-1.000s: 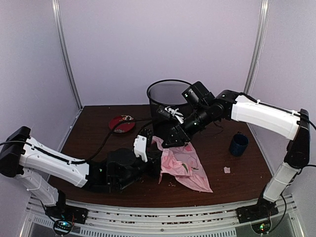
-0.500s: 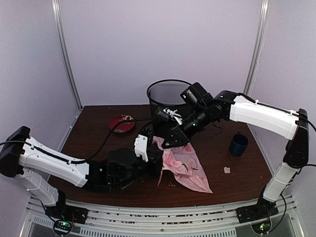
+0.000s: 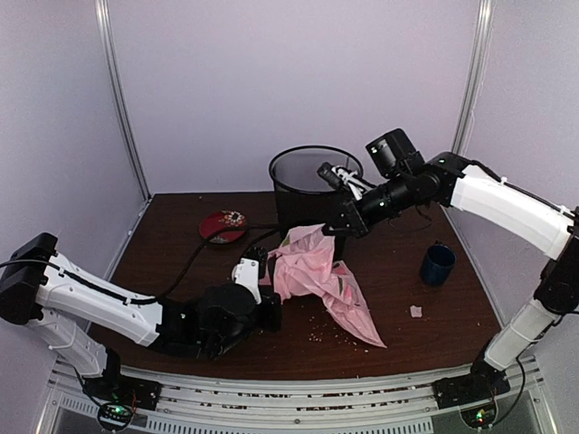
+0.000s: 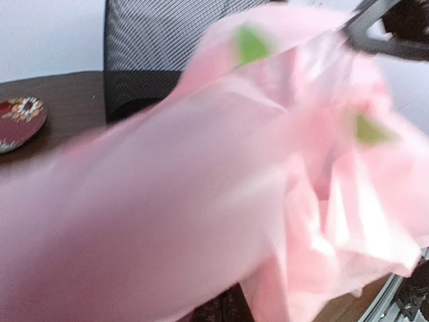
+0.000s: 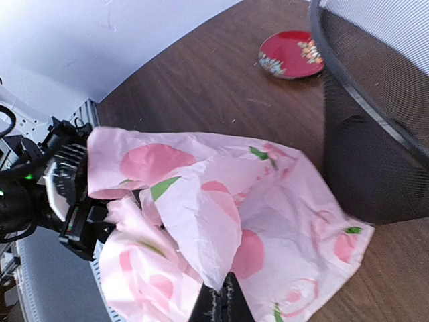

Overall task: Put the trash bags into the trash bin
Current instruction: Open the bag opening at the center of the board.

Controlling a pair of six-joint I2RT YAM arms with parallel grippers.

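The pale-pink trash bag (image 3: 312,267) with darker pink prints hangs stretched between my two grippers, its lower right corner trailing on the table. My right gripper (image 3: 333,228) is shut on the bag's upper edge (image 5: 221,268), just in front of the black mesh trash bin (image 3: 303,181). My left gripper (image 3: 262,273) is raised above the table at the bag's left edge and appears shut on it. The bag (image 4: 234,188) fills the left wrist view and hides that gripper's fingers. The bin (image 5: 375,121) stands to the right of the bag in the right wrist view.
A red patterned plate (image 3: 224,224) lies left of the bin. A dark-blue mug (image 3: 438,264) stands at the right. A small white scrap (image 3: 415,311) and crumbs lie on the brown table. A black cable runs from the plate toward my left arm.
My right gripper has closed on the bag and lifted it up and back toward the bin. The bag rose from being bunched between my grippers. My left gripper shifted slightly left.
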